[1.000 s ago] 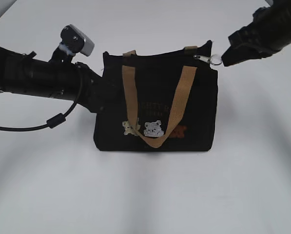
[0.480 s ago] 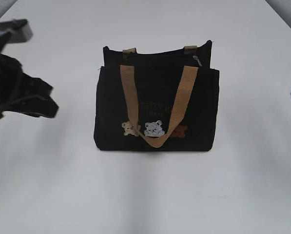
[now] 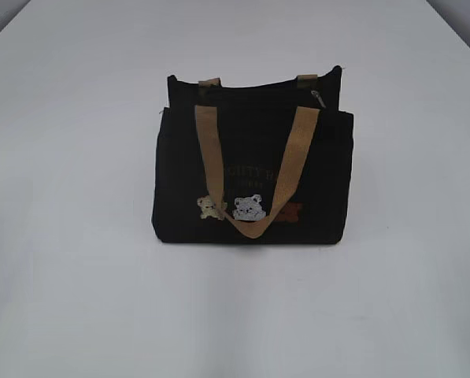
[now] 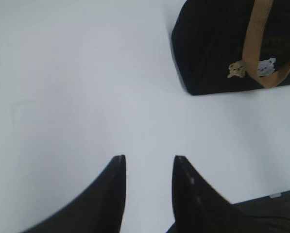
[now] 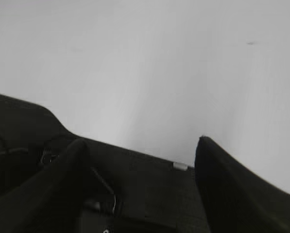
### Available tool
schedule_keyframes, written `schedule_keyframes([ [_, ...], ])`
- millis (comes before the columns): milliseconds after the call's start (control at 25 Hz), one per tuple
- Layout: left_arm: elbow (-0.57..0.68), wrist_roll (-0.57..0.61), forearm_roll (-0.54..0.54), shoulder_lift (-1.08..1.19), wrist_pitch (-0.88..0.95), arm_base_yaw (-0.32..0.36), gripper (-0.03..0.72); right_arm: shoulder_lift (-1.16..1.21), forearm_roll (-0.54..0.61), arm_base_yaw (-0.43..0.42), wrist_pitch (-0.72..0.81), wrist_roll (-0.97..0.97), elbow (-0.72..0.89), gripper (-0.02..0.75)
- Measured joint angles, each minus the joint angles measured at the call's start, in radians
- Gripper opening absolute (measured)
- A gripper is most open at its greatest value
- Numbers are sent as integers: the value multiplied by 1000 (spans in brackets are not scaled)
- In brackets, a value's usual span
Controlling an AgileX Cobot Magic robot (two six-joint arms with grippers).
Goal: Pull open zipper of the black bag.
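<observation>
Black fabric, soft and probably light: the black bag [image 3: 250, 177] stands upright mid-table [image 3: 77, 276], its tan handles [image 3: 297, 157] draped over the front. The zipper [image 3: 250, 88] runs along the top edge, with its small metal slider [image 3: 319, 98] at the right end. The cloth would likely buckle under a pull, so one side wants bracing while the slider's pull is pinched. The left gripper [image 4: 148, 167], jaws parted and empty, hangs over bare table beside the bag. The right gripper [image 5: 140, 145], spread wide, holds nothing.
</observation>
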Motion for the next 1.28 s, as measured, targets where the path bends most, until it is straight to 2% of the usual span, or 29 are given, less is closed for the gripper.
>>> schedule_keyframes([
  [200, 144, -8, 20, -284, 46, 0, 239, -206, -2, 0, -69, 1, 32, 496],
  [400, 167, 1, 20, -436, 42, 0, 239, -309, -1, 0, -84, 3, 55, 456],
  [880, 169, 13, 20, -465, 37, 1, 239, -396, -1, 0, -92, 5, 58, 406],
  [960, 169, 13, 20, -465, 37, 27, 239, -396, -1, -1, -92, 6, 58, 403],
  [1160, 169, 13, 20, -465, 37, 202, 238, -396, -1, -40, -92, 6, 58, 401],
  [1280, 169, 13, 20, -465, 37, 227, 236, -396, -1, -44, -92, 6, 58, 401],
])
